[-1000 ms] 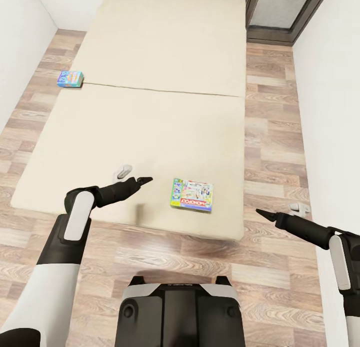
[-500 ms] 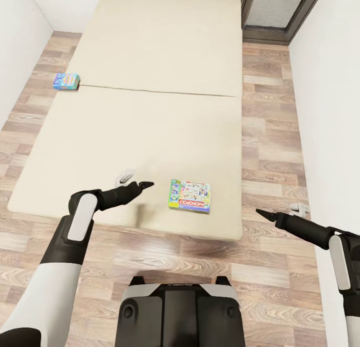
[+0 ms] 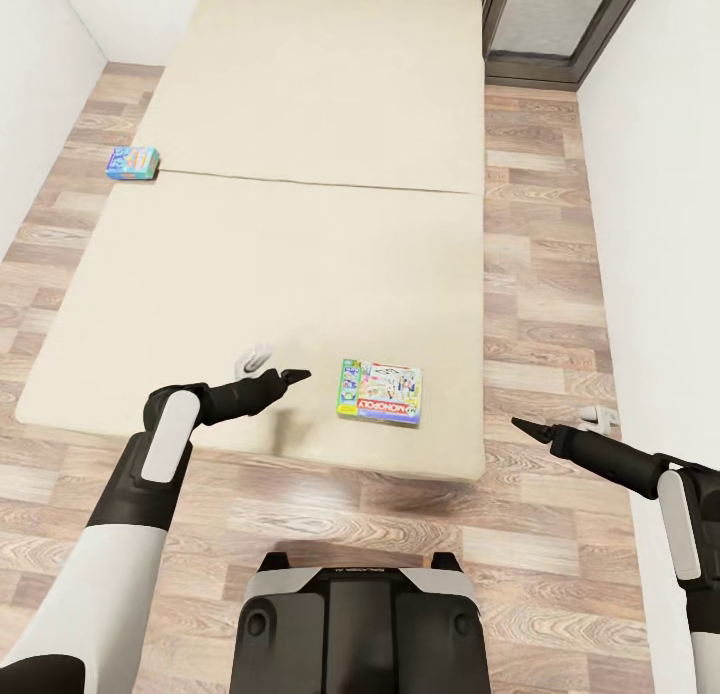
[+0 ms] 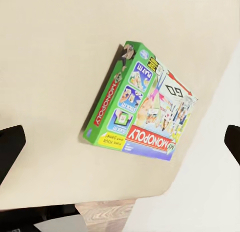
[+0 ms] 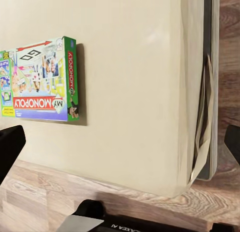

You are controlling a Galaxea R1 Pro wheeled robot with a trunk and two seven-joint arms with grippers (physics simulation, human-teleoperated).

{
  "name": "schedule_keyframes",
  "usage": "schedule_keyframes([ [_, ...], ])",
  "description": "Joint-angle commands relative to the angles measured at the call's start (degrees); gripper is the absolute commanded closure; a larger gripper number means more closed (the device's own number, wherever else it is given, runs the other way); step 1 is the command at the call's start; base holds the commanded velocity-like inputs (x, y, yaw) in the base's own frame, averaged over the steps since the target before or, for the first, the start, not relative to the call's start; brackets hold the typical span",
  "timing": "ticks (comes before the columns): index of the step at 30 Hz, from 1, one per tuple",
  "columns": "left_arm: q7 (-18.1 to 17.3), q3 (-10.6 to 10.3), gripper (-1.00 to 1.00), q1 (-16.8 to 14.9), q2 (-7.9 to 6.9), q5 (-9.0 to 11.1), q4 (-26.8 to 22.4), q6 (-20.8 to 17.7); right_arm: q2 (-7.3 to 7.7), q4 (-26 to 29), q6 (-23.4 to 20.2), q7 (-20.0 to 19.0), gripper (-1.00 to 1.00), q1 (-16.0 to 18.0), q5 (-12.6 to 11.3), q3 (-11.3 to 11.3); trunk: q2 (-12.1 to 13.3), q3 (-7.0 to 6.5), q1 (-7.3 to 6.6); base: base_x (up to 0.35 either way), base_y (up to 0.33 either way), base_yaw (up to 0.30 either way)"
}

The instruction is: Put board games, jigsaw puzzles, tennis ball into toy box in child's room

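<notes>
Cream mattress fabric covers the wide low bed (image 3: 300, 174), and the flat green, white and red Monopoly board game box (image 3: 380, 391) lies face up near its front edge, toward the front right corner. A smaller blue board game box (image 3: 133, 162) rests at the bed's left edge, well apart from the first.

Over the front edge of the bed, the left gripper (image 3: 297, 376) hovers just beside the Monopoly box on its left, not touching it. In the left wrist view its dark fingertips (image 4: 10, 147) stand wide apart with nothing between them, and the box sits centred in that gap. Beyond the bed's right edge, the right gripper (image 3: 524, 426) hangs over the wooden plank floor (image 3: 540, 274), its fingers likewise spread in its wrist view and holding nothing.

The step in hand looks like grasping the Monopoly box with the left arm. Done well, this probably means lining the fingers across the box's shorter side, coming in low along the mattress, and closing on the rigid edges so the thin box does not slide away.
</notes>
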State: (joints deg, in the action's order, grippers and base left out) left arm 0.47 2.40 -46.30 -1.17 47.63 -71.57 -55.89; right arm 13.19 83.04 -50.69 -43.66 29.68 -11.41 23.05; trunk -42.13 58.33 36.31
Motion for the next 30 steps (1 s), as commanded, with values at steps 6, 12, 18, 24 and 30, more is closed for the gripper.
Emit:
schedule_keyframes([
  [6, 0.1, 0.1, -1.00, 0.0, 0.07, 0.1, 0.2, -0.2, -0.01, 0.0, -0.3, -0.2, -1.00, 0.0, 0.0, 0.1, 0.0, 0.03, 0.01, 0.000, 0.000, -0.001],
  [12, 0.1, 0.3, -1.00, 0.0, 0.10, 0.1, 0.2, -0.2, -0.01, 0.0, -0.3, -0.2, -1.00, 0.0, 0.0, 0.1, 0.0, 0.03, 0.01, 0.000, 0.000, 0.000],
  [18, 0.1, 0.3, -1.00, 0.0, 0.11, 0.1, 0.2, -0.2, -0.01, 0.0, -0.3, -0.2, -1.00, 0.0, 0.0, 0.1, 0.0, 0.03, 0.01, 0.000, 0.000, 0.000],
  [24, 0.1, 0.2, -1.00, 0.0, 0.12, 0.1, 0.3, -0.2, -0.01, 0.0, -0.3, -0.2, -1.00, 0.0, 0.0, 0.1, 0.0, 0.03, 0.01, 0.000, 0.000, 0.000],
  [30, 0.1, 0.0, -1.00, 0.0, 0.12, 0.1, 0.3, -0.2, -0.01, 0.0, -0.3, -0.2, -1.00, 0.0, 0.0, 0.1, 0.0, 0.03, 0.01, 0.000, 0.000, 0.000],
])
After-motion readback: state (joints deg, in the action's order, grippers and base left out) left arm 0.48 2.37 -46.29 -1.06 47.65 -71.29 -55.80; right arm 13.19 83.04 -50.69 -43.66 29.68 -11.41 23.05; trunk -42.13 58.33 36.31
